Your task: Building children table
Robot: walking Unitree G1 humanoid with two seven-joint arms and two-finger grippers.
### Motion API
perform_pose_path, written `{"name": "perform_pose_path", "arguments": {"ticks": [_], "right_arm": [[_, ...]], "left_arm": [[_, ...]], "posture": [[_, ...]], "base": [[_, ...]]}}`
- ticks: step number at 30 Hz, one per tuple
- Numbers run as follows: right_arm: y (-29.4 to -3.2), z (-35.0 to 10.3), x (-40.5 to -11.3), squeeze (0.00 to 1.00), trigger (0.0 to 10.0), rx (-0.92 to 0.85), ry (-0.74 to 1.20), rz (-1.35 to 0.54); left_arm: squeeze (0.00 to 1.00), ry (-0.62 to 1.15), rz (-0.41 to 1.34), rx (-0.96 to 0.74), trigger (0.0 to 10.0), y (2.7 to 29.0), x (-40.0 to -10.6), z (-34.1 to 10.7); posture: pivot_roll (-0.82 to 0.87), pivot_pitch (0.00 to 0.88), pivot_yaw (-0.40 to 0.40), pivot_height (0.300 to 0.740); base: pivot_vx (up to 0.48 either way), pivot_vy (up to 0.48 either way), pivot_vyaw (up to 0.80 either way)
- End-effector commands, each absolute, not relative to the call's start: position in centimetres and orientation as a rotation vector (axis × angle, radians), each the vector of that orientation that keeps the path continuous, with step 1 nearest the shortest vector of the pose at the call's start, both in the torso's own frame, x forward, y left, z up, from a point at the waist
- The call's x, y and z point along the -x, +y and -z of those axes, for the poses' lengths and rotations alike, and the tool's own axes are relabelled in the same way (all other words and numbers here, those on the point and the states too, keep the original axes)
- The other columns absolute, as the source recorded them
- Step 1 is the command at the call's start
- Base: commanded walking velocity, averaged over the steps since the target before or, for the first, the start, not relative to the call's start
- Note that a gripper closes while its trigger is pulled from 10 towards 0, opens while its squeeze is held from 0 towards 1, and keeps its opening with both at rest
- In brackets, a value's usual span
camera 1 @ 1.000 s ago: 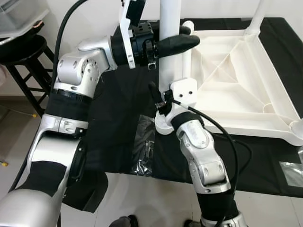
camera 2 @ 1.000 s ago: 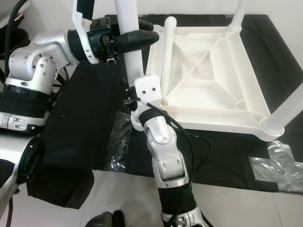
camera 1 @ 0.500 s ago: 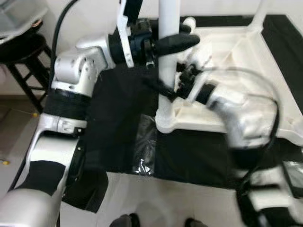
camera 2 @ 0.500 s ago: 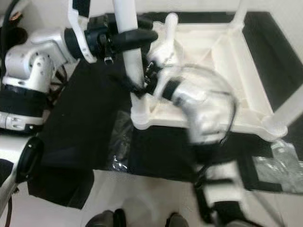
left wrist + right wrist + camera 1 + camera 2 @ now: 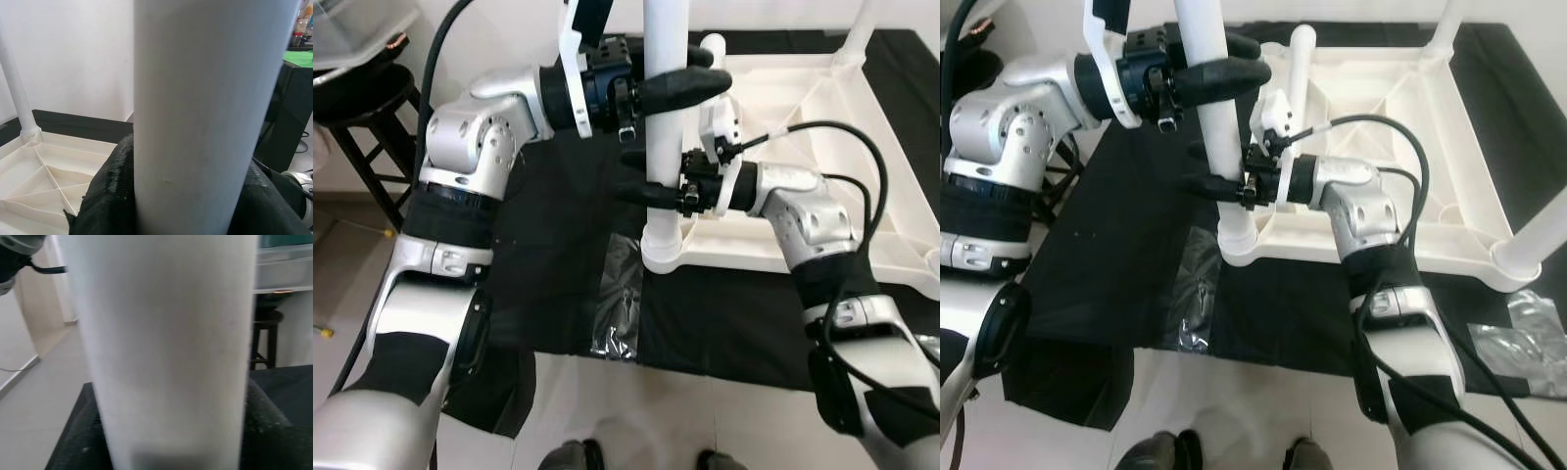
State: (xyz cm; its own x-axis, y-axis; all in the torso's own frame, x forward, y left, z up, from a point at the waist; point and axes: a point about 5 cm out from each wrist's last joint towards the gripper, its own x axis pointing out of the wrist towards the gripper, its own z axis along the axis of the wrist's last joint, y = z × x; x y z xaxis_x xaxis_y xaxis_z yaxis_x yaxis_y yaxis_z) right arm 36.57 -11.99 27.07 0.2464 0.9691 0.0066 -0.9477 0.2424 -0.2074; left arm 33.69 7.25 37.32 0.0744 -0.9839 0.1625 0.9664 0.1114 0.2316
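An upside-down white plastic table top (image 5: 808,88) lies on a black cloth. A white table leg (image 5: 664,127) stands upright in the table top's near left corner socket (image 5: 663,250). My left gripper (image 5: 707,69) is shut on the table leg high up, and in the left wrist view the table leg (image 5: 210,112) sits between the black fingers (image 5: 110,196). My right gripper (image 5: 625,176) comes in from the right and is shut on the table leg lower down. A loose white leg (image 5: 1299,69) lies along the table top's left rim. Two more legs (image 5: 857,29) (image 5: 1540,235) stand in other corners.
The black cloth (image 5: 558,225) covers the work table above a pale tiled floor. A clear plastic bag (image 5: 622,299) lies on it near the front edge, and another bag (image 5: 1518,343) lies at the right. A black stool (image 5: 362,108) stands at the left.
My right arm has swung from below the corner round to the right, and its gripper now clasps the leg's lower part. My left gripper stays on the leg.
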Motion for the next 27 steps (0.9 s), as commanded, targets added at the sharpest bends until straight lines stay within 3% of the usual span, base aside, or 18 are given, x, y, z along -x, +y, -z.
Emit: {"name": "perform_pose_path", "arguments": {"ticks": [1,5,6,8,9,11,12,15,16,17,19,20,21,23,27], "right_arm": [[-14.0,-26.2,-37.3,0.00,0.0,0.149,-0.097,-1.223],[-14.1,-25.1,-37.3,0.00,0.0,0.139,-0.086,-1.240],[-14.1,-24.7,-37.3,0.00,0.0,0.131,-0.087,-1.226],[-14.2,-24.4,-37.3,0.00,0.0,0.128,-0.093,-1.207],[-14.1,-23.9,-37.2,0.00,0.0,0.117,-0.094,-1.167],[-13.9,-23.1,-37.1,0.00,0.0,0.097,-0.089,-1.101],[-13.8,-22.6,-37.0,0.00,0.0,0.083,-0.084,-1.055],[-12.3,-20.7,-36.0,0.00,0.0,0.062,-0.051,-0.918],[-11.7,-19.2,-35.8,0.00,0.0,0.043,0.011,-0.530],[-11.7,-19.2,-35.8,0.00,0.0,0.043,0.011,-0.530],[-9.2,-16.9,-32.1,0.00,0.0,-0.054,0.088,-0.252],[-9.2,-16.9,-32.1,0.00,0.0,-0.054,0.088,-0.252],[-7.2,-16.6,-31.0,0.00,0.0,-0.092,0.096,-0.252],[-5.9,-16.8,-30.9,0.00,0.0,-0.110,0.070,-0.286],[-5.4,-17.6,-32.1,0.00,0.0,-0.102,0.016,-0.282]], "left_arm": [[0.00,-0.296,1.549,-0.090,0.0,7.1,-32.9,-37.2],[0.00,-0.298,1.561,-0.102,0.0,7.0,-32.8,-37.2],[0.80,-0.304,1.557,-0.105,0.9,6.8,-32.9,-37.2],[0.80,-0.305,1.549,-0.093,0.9,6.8,-33.0,-37.3],[1.00,-0.309,1.546,-0.106,10.0,6.7,-33.0,-37.3],[1.00,-0.317,1.503,-0.082,10.0,6.6,-33.4,-37.6],[0.00,-0.321,1.473,-0.065,10.0,6.6,-33.7,-37.8],[0.00,-0.321,1.466,-0.065,10.0,6.8,-33.8,-38.0],[0.00,-0.322,1.458,-0.064,10.0,7.0,-33.8,-38.0],[0.00,-0.322,1.458,-0.064,10.0,7.0,-33.8,-38.0],[0.00,-0.321,1.442,-0.060,10.0,7.2,-34.0,-38.1],[0.00,-0.321,1.442,-0.060,10.0,7.2,-34.0,-38.1],[0.00,-0.320,1.436,-0.060,10.0,7.3,-34.1,-38.0],[0.00,-0.318,1.435,-0.059,10.0,7.1,-34.2,-37.9],[0.00,-0.316,1.436,-0.059,10.0,6.8,-34.3,-37.7]], "posture": [[0.08,0.191,0.083,0.740],[0.07,0.191,0.088,0.740],[0.07,0.192,0.089,0.740],[0.07,0.192,0.089,0.740],[0.07,0.193,0.088,0.740],[0.06,0.194,0.086,0.740],[0.06,0.194,0.086,0.740],[0.06,0.197,0.074,0.740],[0.05,0.199,0.071,0.740],[0.05,0.199,0.071,0.740],[0.05,0.202,0.073,0.740],[0.05,0.202,0.073,0.740],[0.04,0.201,0.083,0.740],[0.03,0.184,0.096,0.740],[0.03,0.174,0.097,0.740]], "base": [[0.000,0.000,0.00],[0.000,0.000,0.00],[0.000,0.000,0.00],[0.000,0.000,0.00],[0.000,0.000,0.00],[0.000,0.000,0.00],[0.000,0.000,0.00],[0.000,0.000,0.00],[0.000,0.000,0.00],[0.000,0.000,0.00],[0.000,0.000,0.00],[0.000,0.000,0.00],[0.000,0.000,0.00],[0.000,0.000,0.00],[0.000,0.000,0.00]]}}
